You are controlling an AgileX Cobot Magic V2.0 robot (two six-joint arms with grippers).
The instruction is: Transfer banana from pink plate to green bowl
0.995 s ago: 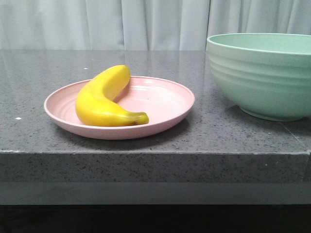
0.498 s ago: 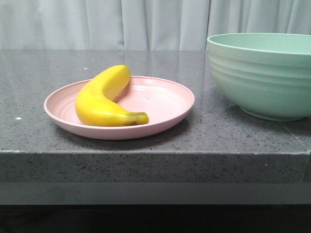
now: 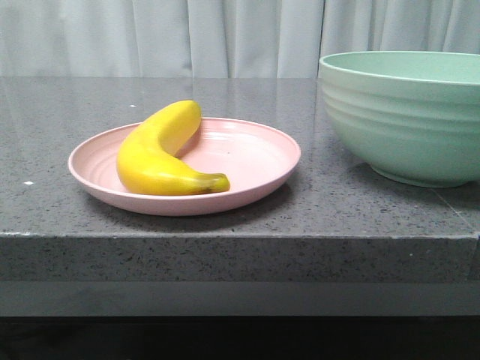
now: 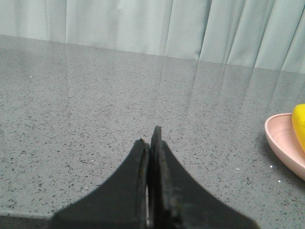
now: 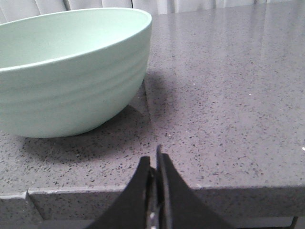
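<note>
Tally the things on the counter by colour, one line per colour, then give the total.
Yellow: 1, the banana
Pink: 1, the pink plate
Green: 1, the green bowl
Total: 3

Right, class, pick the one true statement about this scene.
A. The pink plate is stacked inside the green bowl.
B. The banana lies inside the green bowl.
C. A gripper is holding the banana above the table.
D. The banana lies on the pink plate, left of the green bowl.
D: in the front view the banana rests on the pink plate, with the green bowl standing apart to its right.
</note>
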